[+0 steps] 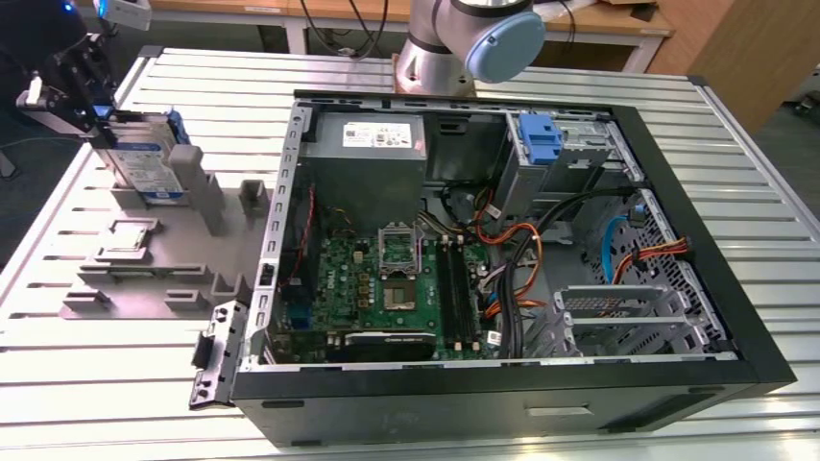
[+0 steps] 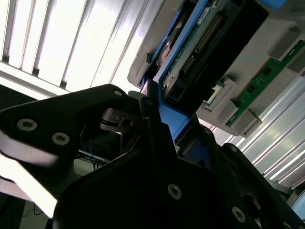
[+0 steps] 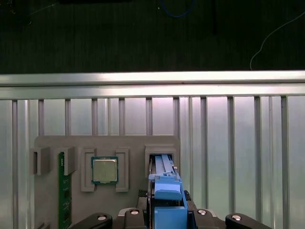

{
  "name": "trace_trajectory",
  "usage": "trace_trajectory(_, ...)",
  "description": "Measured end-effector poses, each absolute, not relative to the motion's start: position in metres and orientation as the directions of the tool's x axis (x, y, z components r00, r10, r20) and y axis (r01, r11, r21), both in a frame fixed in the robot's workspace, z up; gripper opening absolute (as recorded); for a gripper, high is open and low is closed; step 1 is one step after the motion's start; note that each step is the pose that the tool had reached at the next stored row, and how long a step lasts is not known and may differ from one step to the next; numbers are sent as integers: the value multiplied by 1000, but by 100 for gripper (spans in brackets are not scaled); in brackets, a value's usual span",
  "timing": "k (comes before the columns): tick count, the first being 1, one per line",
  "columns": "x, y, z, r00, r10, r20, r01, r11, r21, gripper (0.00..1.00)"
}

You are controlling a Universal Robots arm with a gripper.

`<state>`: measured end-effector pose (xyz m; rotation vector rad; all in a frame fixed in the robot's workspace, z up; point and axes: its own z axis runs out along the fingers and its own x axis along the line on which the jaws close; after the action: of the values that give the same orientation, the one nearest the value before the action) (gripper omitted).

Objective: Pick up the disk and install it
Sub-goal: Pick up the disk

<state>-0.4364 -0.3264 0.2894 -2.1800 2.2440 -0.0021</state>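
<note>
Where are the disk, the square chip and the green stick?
disk [image 1: 141, 159]: exterior view, on its blue-and-white label.
square chip [image 3: 104, 170]: first wrist view, middle of its metal top.
green stick [image 3: 62, 191]: first wrist view, midway along its length.

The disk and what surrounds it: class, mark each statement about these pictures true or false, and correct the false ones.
1. The disk stands on edge in the grey holder, outside the computer case. True.
2. The gripper hangs over the motherboard. False: it is at the disk's top, near the exterior view's left edge.
3. A processor chip lies in a pocket of the grey holder. True.
4. The computer case is shut by a side panel. False: it lies open, with the motherboard and cables showing.
</note>
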Motion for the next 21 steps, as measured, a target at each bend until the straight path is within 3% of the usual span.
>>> trace_trajectory(21,-436,-326,300,-29,-1000,-8,-1000,29,-10,37)
